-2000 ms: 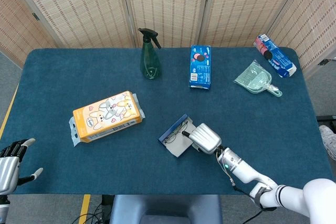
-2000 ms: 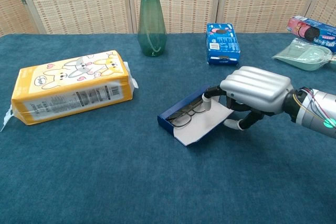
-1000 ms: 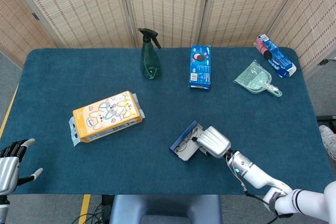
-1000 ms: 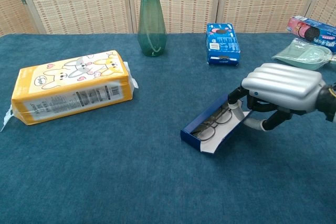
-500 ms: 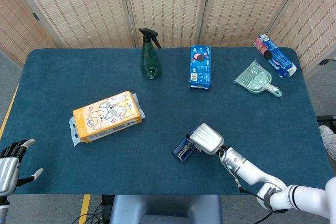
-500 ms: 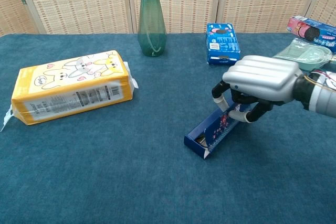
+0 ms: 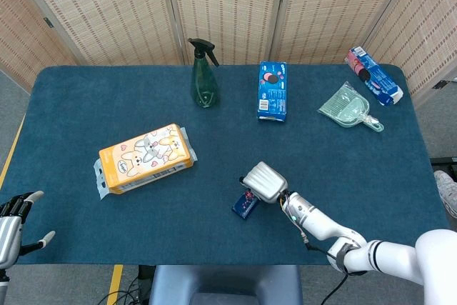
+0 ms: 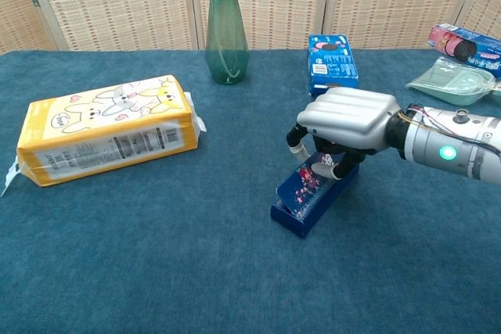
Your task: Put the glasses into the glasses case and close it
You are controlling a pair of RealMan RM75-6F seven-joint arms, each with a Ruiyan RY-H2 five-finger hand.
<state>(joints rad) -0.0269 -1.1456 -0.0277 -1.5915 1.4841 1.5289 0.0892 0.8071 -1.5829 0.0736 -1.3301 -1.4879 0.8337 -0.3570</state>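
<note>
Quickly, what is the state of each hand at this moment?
Left hand: open, holding nothing, at the table's edge.
Right hand: fingers rest on the glasses case; whether it grips cannot be told.

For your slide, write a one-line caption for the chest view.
Right hand presses down on the blue glasses case, its lid lowered.
</note>
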